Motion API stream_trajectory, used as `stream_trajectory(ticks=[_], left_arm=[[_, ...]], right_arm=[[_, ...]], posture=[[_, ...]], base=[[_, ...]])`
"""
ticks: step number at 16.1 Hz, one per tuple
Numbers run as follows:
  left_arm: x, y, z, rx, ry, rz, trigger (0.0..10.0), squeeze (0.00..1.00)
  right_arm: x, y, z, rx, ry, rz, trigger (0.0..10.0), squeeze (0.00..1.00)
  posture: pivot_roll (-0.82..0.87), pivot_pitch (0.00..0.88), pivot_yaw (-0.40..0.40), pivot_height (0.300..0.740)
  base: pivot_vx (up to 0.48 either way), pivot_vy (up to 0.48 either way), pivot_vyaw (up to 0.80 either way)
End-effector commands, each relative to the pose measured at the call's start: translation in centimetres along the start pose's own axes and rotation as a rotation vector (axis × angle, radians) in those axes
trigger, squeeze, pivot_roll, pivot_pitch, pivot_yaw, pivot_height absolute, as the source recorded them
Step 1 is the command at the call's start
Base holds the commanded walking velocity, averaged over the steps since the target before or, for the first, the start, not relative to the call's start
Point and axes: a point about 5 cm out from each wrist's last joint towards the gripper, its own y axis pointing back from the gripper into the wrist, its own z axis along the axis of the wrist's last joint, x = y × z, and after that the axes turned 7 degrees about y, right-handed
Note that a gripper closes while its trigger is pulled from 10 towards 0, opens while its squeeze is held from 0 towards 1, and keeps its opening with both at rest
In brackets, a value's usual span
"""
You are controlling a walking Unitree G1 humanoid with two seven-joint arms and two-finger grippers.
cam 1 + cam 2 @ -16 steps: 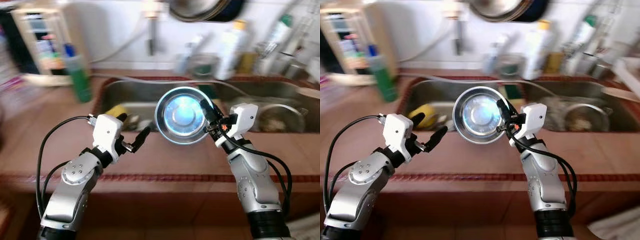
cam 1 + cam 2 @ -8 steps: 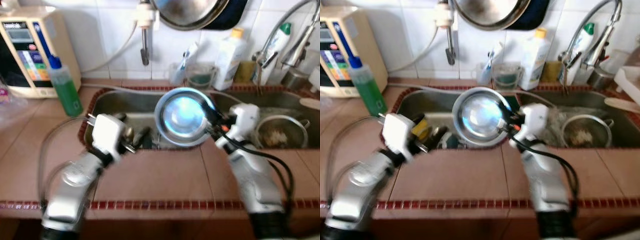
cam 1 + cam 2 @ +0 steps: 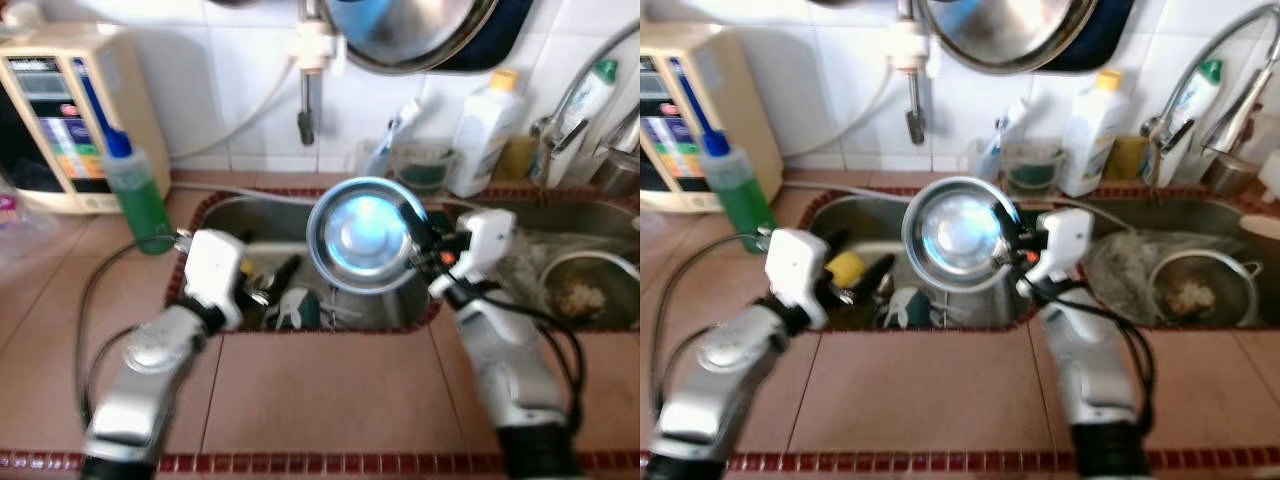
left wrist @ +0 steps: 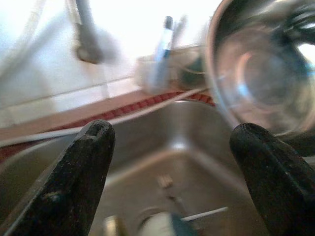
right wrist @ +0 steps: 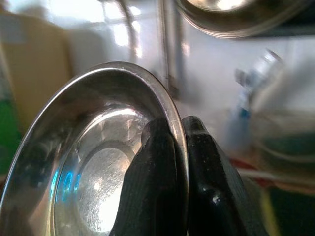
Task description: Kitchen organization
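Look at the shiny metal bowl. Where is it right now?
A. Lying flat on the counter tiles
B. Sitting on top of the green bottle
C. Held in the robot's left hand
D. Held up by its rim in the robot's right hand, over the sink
D. The right hand pinches the rim of the metal bowl and holds it tilted up over the sink, while the left hand is open and holds nothing.

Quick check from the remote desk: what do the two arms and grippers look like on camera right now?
Both arms are silver metal with rounded joint housings and white boxy wrist modules. The left gripper and right gripper each have two long black fingers, tapered and rounded at the tips. Black cables loop alongside each arm. A small orange-red mark sits on the right wrist module.
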Motion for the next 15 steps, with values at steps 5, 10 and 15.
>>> stream_trajectory(ticks=[5,10,15], left_arm=[[-1.2,0.3,0.8,0.02,-0.051,-0.095,10.0,0.0],[-3.3,0.8,1.0,0.072,-0.103,-0.2,10.0,0.0],[-4.4,0.9,0.9,0.138,-0.112,-0.227,10.0,0.0]], right_arm=[[-1.2,-0.4,-1.4,0.13,0.017,-0.043,10.0,0.0],[-2.5,-1.2,-1.8,0.191,0.012,-0.061,10.0,0.0],[-3.2,-2.8,-2.0,0.216,-0.024,-0.098,10.0,0.0]], posture=[[-0.09,0.013,-0.011,0.74],[-0.08,0.041,-0.005,0.74],[-0.07,0.097,0.012,0.74]], base=[[0.0,0.0,0.0],[0.0,0.0,0.0],[0.0,0.0,0.0]])
